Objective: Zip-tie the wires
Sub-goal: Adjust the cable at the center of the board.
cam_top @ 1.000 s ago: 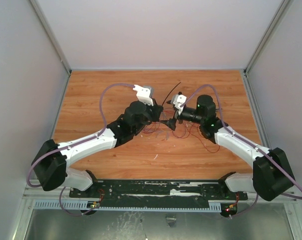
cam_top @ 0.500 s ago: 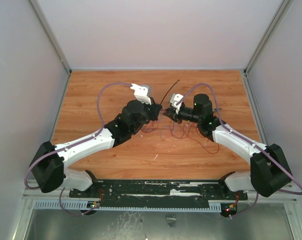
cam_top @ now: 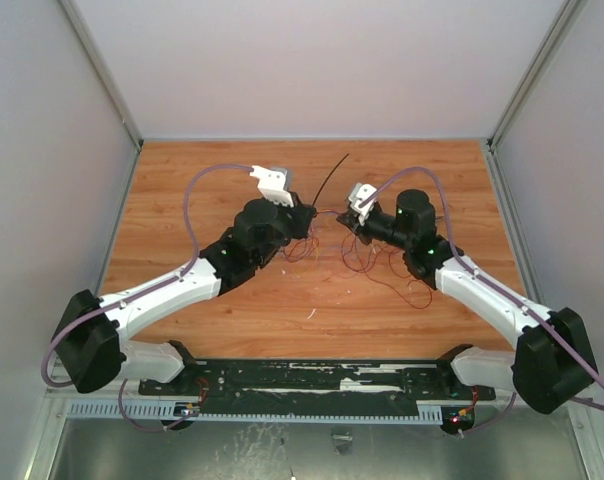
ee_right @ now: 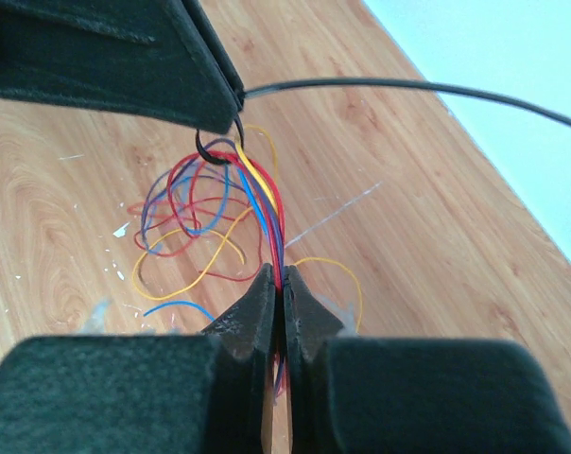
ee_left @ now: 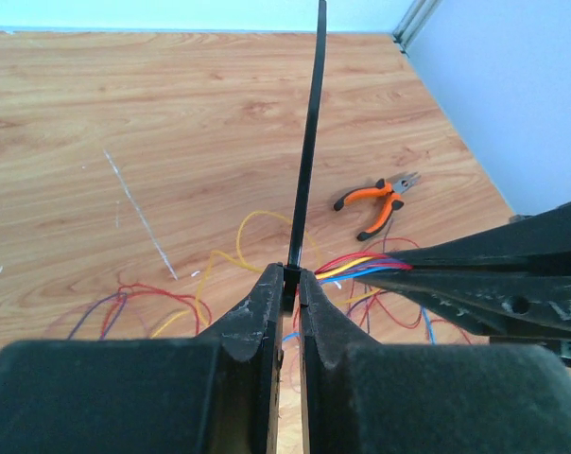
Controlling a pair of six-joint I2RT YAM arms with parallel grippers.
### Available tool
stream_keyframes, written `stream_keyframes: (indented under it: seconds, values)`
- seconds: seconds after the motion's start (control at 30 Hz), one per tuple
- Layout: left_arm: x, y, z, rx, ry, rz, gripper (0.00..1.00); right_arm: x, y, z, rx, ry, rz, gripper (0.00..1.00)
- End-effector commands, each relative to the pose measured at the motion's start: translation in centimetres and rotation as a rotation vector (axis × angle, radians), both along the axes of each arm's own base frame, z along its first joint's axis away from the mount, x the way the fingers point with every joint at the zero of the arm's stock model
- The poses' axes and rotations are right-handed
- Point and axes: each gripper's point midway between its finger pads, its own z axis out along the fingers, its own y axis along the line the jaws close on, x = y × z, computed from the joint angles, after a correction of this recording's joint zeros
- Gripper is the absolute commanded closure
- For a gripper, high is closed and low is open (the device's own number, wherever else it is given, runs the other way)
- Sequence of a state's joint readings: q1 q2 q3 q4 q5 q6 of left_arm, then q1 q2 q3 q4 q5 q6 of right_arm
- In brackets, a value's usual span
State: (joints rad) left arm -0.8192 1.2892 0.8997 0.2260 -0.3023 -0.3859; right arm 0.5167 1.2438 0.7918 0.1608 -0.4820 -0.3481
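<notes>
The zip tie [ee_left: 308,132] is a thin black strip, and my left gripper [ee_left: 291,276] is shut on its head end, with the tail pointing away toward the back wall. In the top view the zip tie [cam_top: 331,178] slants up and to the right from my left gripper [cam_top: 310,212]. A small black loop of the zip tie [ee_right: 215,151] circles the wires [ee_right: 257,189], thin red, blue, yellow and purple strands. My right gripper [ee_right: 282,274] is shut on that bundle. The wires [cam_top: 367,262] otherwise lie in loose loops on the table below my right gripper [cam_top: 348,215].
Orange-handled pliers [ee_left: 378,200] lie on the wooden table [cam_top: 182,180] beyond the wires. Grey walls enclose the table on the left, back and right. Lilac arm cables [cam_top: 197,190] arch above both arms.
My right gripper has gone from open to shut on the wire bundle. The two grippers have drawn slightly apart, the left arm shifting left, and the zip tie's tail has swung with it.
</notes>
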Motion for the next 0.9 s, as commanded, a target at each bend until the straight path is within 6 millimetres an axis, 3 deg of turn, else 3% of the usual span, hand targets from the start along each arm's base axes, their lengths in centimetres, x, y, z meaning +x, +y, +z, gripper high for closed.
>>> stream_keyframes:
  seconds: [0.0, 0.3, 0.5, 0.87]
  values:
    - [0.1, 1.3, 0.5, -0.006, -0.017, 0.028, 1.0, 0.0, -1.6, 0.2, 0.0, -0.01, -0.096, 1.0]
    - [0.3, 2.6, 0.4, -0.001, -0.017, 0.061, 1.0, 0.3, -3.7, -0.9, -0.024, 0.011, -0.205, 1.0]
    - [0.3, 3.4, 0.7, -0.005, -0.023, 0.08, 1.0, 0.7, -4.7, -0.7, -0.016, 0.009, -0.264, 1.0]
    - [0.2, 4.5, 1.2, -0.008, -0.033, 0.105, 1.0, 0.7, -5.5, -0.9, 0.002, 0.024, -0.31, 1.0]
